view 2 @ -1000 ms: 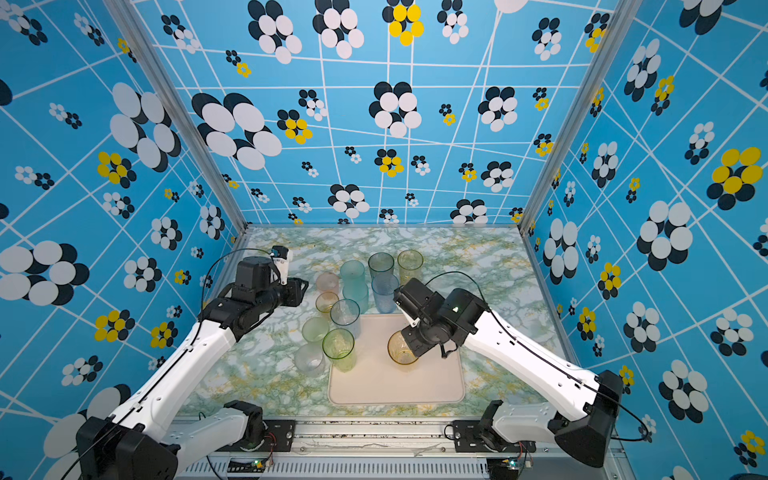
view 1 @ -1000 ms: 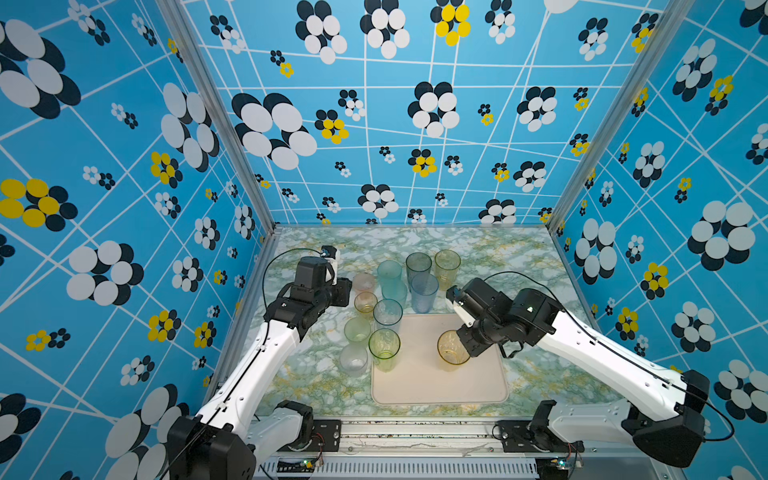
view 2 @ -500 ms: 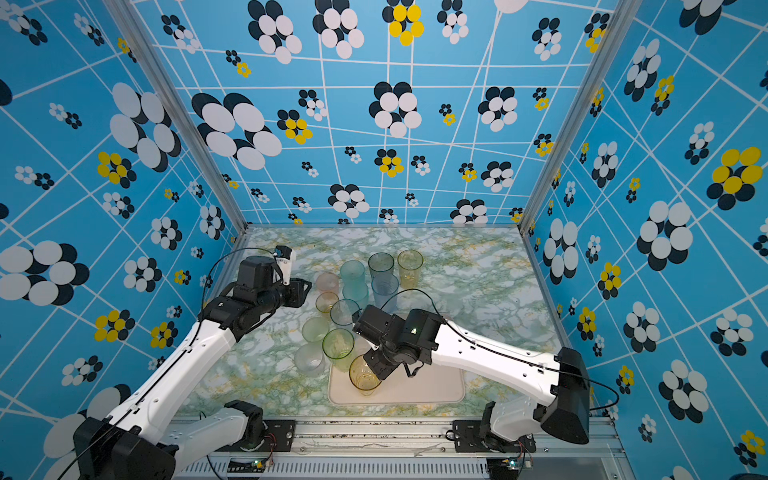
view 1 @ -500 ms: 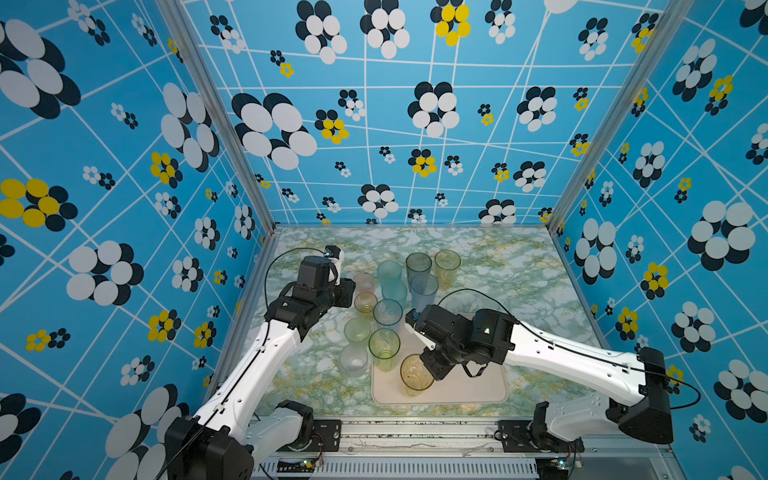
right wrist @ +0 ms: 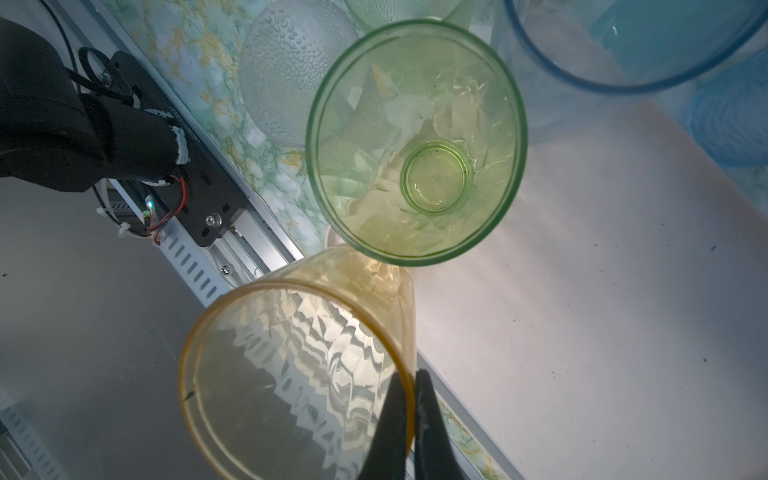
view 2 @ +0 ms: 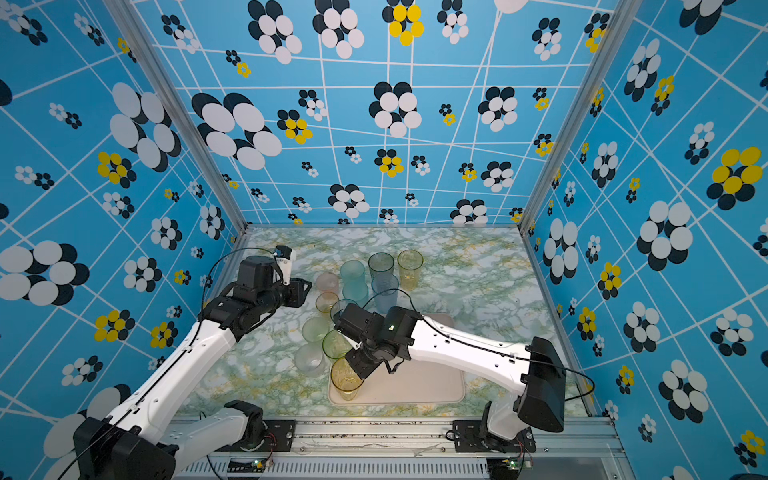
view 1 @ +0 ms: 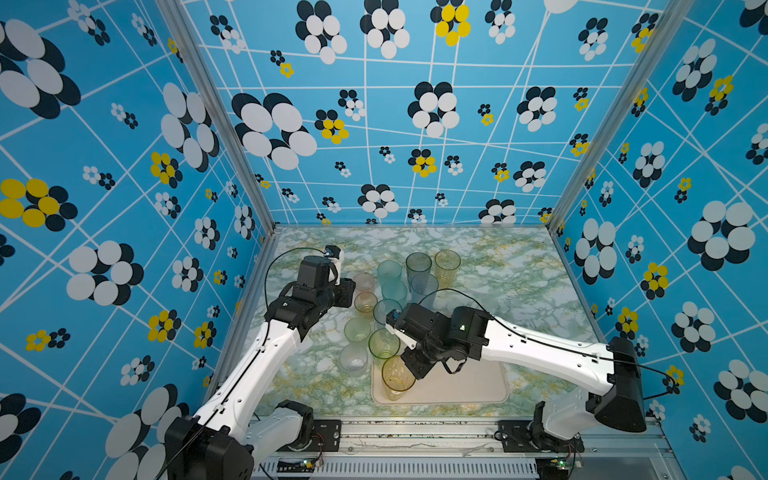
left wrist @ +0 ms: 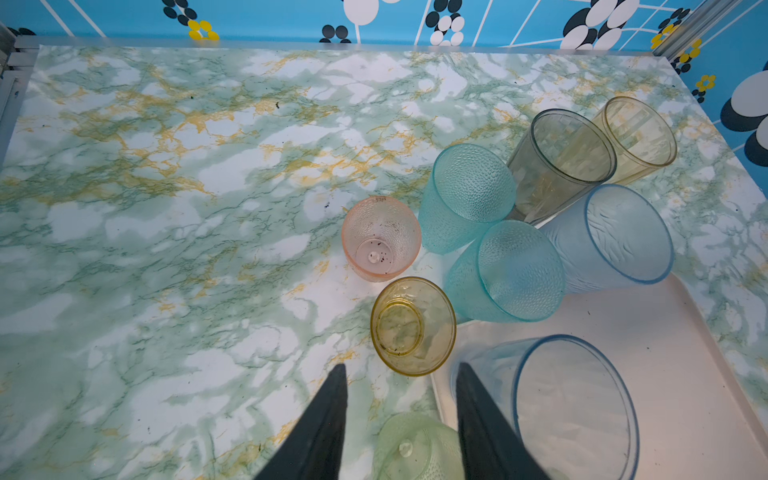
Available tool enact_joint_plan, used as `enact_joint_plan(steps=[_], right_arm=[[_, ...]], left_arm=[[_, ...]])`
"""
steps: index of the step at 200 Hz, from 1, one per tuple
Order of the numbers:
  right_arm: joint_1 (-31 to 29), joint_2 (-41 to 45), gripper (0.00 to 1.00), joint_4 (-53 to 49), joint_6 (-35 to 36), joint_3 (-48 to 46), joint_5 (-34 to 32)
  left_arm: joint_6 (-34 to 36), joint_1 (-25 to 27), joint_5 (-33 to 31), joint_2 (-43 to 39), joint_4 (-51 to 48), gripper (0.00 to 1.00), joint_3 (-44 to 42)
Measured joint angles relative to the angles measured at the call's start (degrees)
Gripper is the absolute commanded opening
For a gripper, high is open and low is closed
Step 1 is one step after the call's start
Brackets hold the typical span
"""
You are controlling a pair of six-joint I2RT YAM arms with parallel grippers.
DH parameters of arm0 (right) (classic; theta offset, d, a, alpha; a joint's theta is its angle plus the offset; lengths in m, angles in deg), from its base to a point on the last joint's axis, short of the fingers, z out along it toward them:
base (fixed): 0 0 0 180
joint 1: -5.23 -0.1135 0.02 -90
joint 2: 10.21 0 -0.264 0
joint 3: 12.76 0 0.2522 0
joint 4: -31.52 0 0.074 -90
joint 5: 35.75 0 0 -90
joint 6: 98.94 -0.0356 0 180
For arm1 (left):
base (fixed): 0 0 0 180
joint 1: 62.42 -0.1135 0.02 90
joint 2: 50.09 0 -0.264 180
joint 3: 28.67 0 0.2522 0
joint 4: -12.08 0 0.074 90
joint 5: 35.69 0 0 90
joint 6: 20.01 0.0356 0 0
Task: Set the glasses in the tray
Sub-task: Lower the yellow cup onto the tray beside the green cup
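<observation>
Right end effector [right wrist: 410, 376] clamped on amber glass [view 1: 397, 380] rim, at tray [view 1: 465, 386] front-left corner. Left end effector [left wrist: 401, 368] apart, empty. Most glasses [view 1: 389, 270] sit on table [view 1: 519, 274]; early days.

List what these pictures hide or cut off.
Right wrist view: the tall amber translucent tumbler hides its base; contact with the flat cream tray unclear.
Left wrist view: the short pale green dimpled glass cut by bottom edge.
Both top views: right arm covers part of the tray.
</observation>
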Motion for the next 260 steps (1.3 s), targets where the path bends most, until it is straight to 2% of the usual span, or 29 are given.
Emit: enact_joint_plan(steps=[260], right_arm=[[0.0, -8.07, 0.0, 0.17, 2.21, 4.7, 0.98]], left_arm=[[0.26, -0.13, -0.02, 0.0, 0.0, 0.45, -0.02]])
